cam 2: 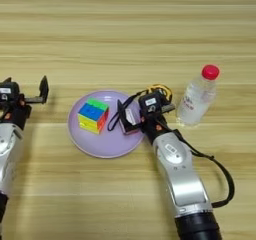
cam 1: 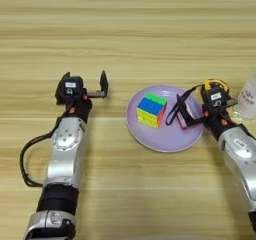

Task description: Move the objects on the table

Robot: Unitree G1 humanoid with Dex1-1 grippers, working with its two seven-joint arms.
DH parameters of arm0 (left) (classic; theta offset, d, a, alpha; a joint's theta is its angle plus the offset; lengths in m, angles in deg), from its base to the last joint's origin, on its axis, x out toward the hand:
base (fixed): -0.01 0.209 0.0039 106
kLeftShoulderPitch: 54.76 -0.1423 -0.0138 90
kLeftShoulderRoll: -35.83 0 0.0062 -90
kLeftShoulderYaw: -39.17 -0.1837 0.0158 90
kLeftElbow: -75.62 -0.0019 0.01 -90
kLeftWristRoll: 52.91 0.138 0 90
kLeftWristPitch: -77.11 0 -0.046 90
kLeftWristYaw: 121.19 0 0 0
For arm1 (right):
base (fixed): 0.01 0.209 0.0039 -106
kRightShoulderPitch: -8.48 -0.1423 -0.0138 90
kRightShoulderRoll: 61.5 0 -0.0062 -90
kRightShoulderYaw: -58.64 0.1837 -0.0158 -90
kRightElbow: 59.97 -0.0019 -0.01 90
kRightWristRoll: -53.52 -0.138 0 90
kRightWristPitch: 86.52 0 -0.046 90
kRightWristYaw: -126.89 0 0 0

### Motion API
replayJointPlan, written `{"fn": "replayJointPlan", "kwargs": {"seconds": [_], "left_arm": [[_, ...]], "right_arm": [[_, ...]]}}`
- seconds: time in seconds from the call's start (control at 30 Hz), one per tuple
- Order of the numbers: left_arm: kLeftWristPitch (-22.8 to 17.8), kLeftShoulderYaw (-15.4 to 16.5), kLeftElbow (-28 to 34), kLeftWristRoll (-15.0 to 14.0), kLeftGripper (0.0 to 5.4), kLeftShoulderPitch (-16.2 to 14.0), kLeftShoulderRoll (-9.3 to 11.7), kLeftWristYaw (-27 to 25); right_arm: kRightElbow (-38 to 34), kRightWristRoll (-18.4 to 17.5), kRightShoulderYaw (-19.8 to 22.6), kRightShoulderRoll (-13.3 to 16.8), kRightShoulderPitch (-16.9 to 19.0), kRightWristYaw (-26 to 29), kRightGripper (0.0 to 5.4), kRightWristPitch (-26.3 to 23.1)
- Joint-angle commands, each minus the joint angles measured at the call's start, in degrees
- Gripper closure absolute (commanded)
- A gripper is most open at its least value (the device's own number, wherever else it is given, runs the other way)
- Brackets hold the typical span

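In the left eye view, the lilac round plate (cam 1: 167, 139) lies on the light wooden table (cam 1: 125, 29) with the small multicoloured puzzle cube (cam 1: 151, 110) resting on its left half. The right gripper (cam 1: 185, 115) reaches over the plate's right side, black strap looped beside it; the yellow-black tape measure (cam 1: 215, 85) peeks from behind its wrist. The left gripper (cam 1: 102, 86) hovers left of the plate, fingers spread and empty. In the right eye view, the clear plastic bottle with red cap (cam 2: 199, 98) stands upright just right of the right arm, off the plate. The right pincer is open, not pinching the tape measure. The step looks like setting the black strap with its pink tag on the plate; next would likely be the bottle.
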Motion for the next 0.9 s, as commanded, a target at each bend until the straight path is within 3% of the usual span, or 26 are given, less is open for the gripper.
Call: {"fn": "replayJointPlan", "kwargs": {"seconds": [0.03,0.27,0.9], "left_arm": [[0.0,-0.2,0.3,0.2,0.03,-0.5,0.0,0.1],[0.0,-0.2,0.4,0.2,0.03,-0.5,0.0,0.2],[0.0,-0.4,-0.4,0.1,0.03,-0.5,-0.1,-0.3]], "right_arm": [[1.2,2.4,0.3,-0.3,-2.4,-2.7,0.0,-0.3],[4.4,6.6,0.8,-0.2,-4.2,-7.6,0.0,0.9],[18.3,5.3,5.8,-1.4,-9.0,-12.9,0.0,3.0]]}}
